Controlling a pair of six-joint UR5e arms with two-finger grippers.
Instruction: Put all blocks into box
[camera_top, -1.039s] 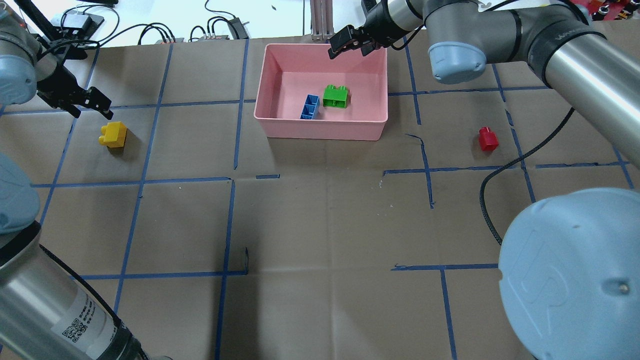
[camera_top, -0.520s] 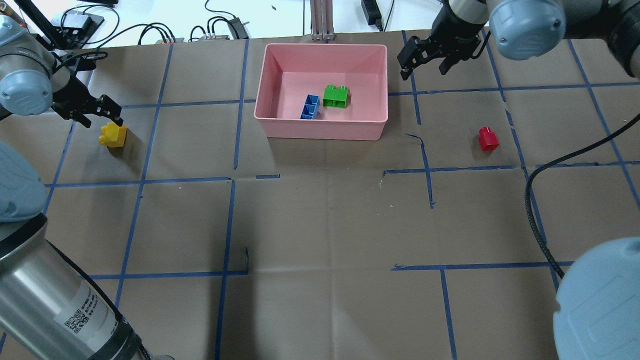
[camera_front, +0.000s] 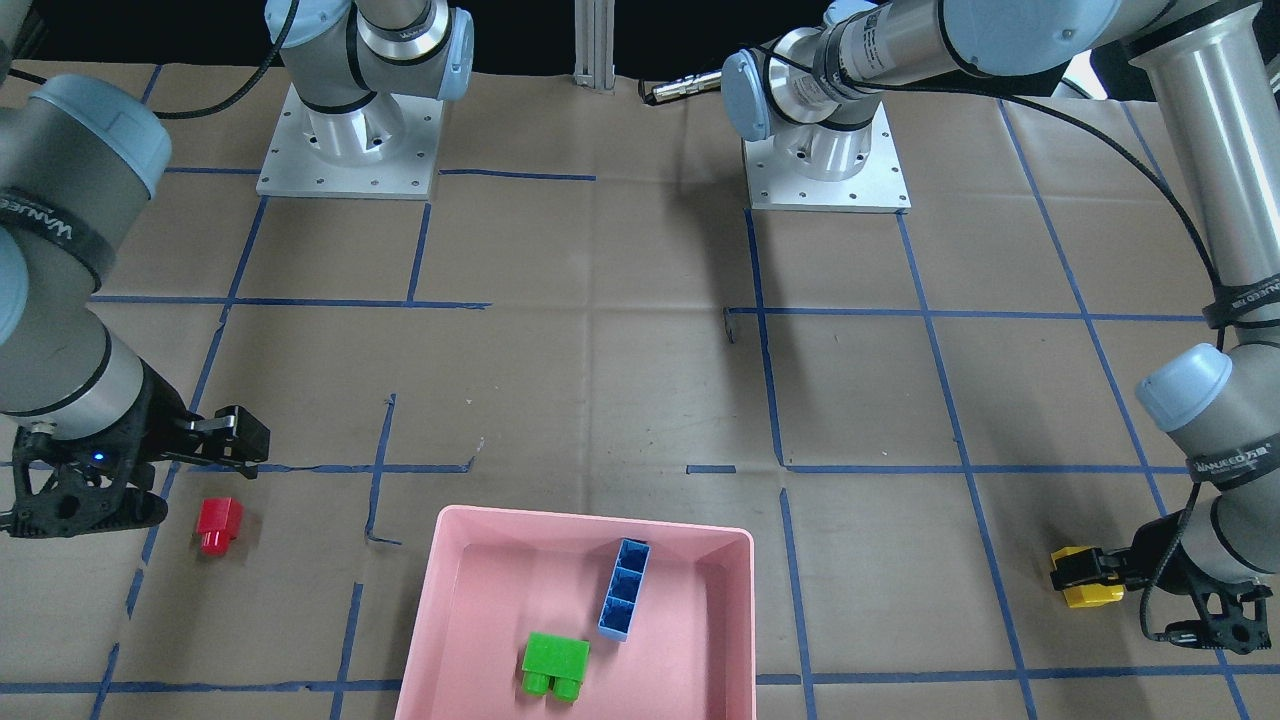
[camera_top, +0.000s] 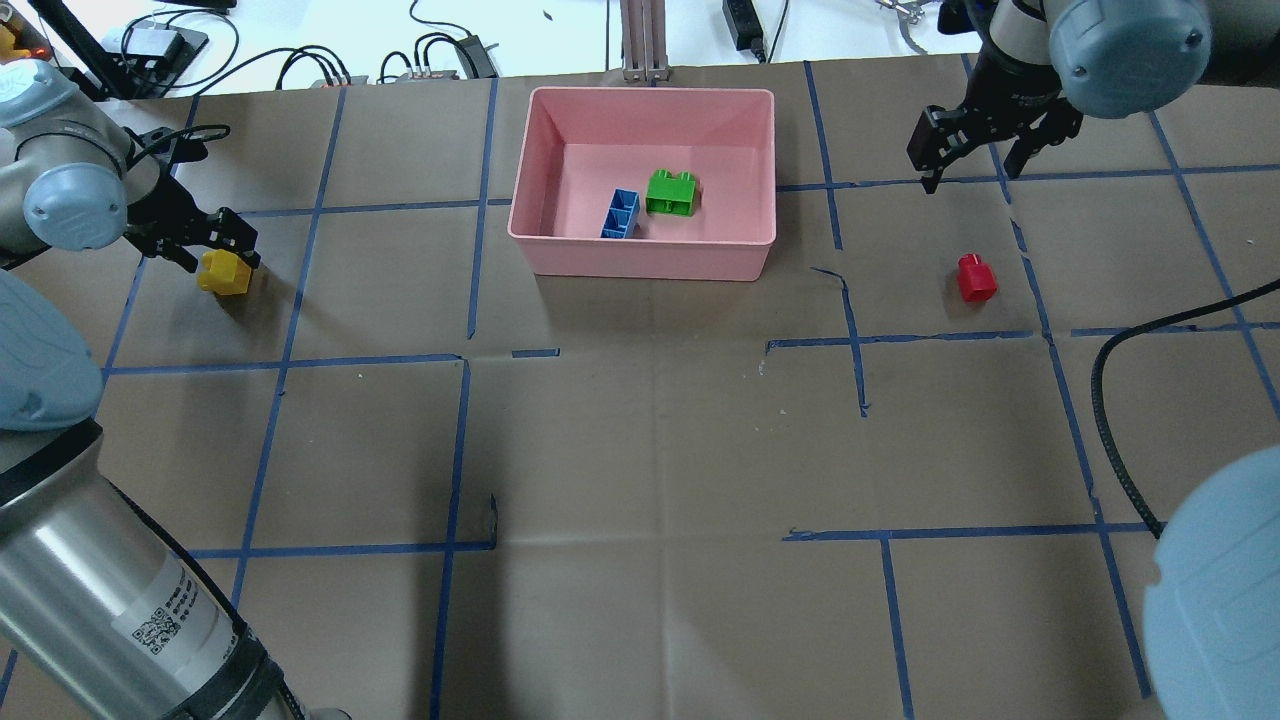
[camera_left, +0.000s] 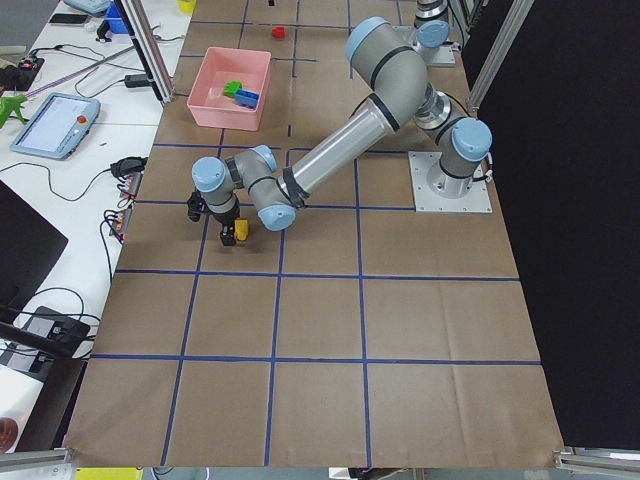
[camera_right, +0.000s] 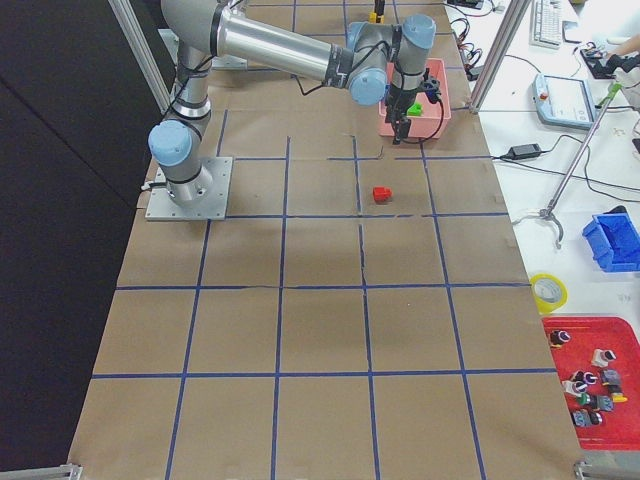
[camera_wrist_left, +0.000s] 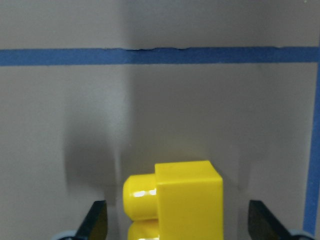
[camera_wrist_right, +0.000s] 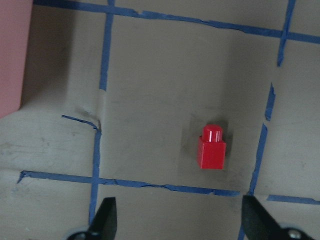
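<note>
The pink box stands at the table's far middle and holds the long blue brick and the green brick. The yellow brick lies on the paper at the far left. My left gripper is open and low, with a finger on each side of the yellow brick and a gap to each. The small red brick stands at the right. My right gripper is open, above the table, beyond the red brick.
Brown paper with blue tape lines covers the table. Cables and small devices lie past the far edge. A black cable hangs from the right arm. Both arm bases stand on the robot's side.
My left gripper has come down around the yellow brick. My right gripper has swung from above the box's far wall out to the right, near the red brick.
</note>
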